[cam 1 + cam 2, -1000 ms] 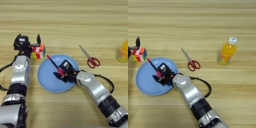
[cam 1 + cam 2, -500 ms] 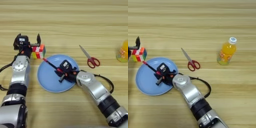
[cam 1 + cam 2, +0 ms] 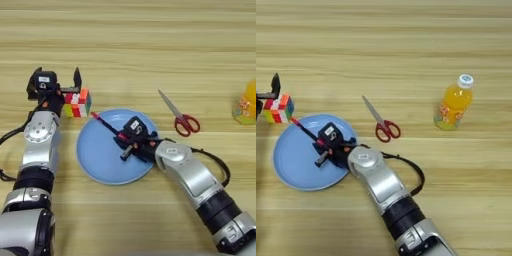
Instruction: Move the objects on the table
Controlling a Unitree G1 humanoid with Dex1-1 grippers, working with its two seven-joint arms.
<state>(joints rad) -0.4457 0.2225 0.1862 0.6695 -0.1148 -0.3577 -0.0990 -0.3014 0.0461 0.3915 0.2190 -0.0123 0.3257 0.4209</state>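
Note:
My right gripper (image 3: 131,143) hovers over a blue plate (image 3: 100,157) and is shut on the slim black pen (image 3: 107,125). The pen slants up-left, and its red end reaches the plate's far left rim. Right of the plate, the red-handled scissors (image 3: 180,116) lie closed on the wooden table (image 3: 150,45). The orange-drink bottle (image 3: 454,102) with a white cap stands upright at the far right. My left gripper (image 3: 57,82) is open at the left, with its right finger just above a colourful cube (image 3: 77,103).
The colourful cube rests on the table close to the plate's upper left rim. A black cable (image 3: 212,160) loops beside my right forearm.
The right gripper has turned the pen slightly, so its red far end has swung a little left and lower toward the plate's rim. The left arm, scissors and bottle have stayed put.

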